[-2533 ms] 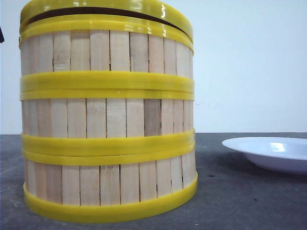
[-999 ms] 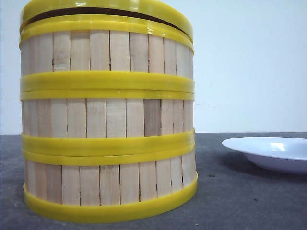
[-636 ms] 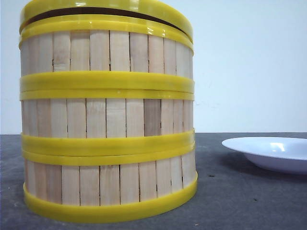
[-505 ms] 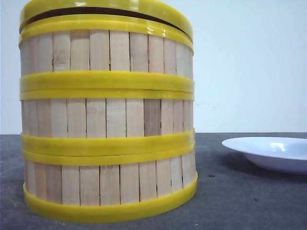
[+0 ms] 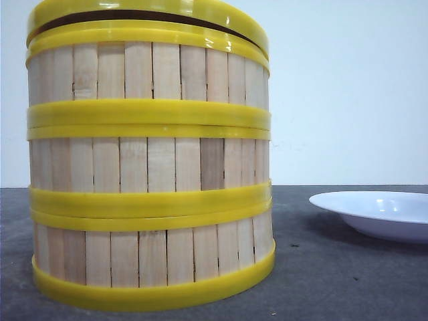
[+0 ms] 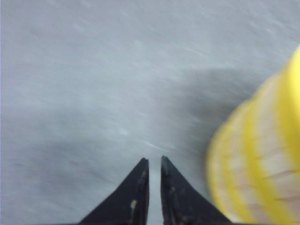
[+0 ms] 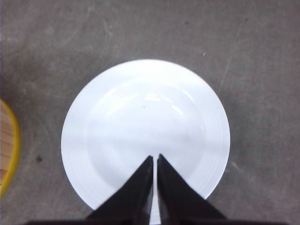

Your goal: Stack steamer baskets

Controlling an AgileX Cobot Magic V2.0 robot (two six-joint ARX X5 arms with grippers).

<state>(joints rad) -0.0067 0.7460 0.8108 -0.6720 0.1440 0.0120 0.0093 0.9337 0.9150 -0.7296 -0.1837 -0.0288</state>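
- Worktop (image 5: 348, 281), grey and matte, carries everything in view.
- Steamer baskets (image 5: 150, 167): all three stand in one upright stack on the worktop's left half, yellow band meeting yellow band, slats vertical; a yellow-rimmed lid (image 5: 147, 10) sits tilted on top, a dark gap showing under its rim.
- Plate (image 5: 378, 212), white and shallow, lies on the worktop to the right of the stack, apart from it.
- Right gripper (image 7: 155, 161) hangs above the plate, its dark fingers (image 7: 136, 192) drawn nearly together, holding nothing.
- Left gripper (image 6: 153, 164) hangs over bare worktop just beside the blurred stack, fingers (image 6: 180, 197) almost touching, a thin slit between, gripping nothing.
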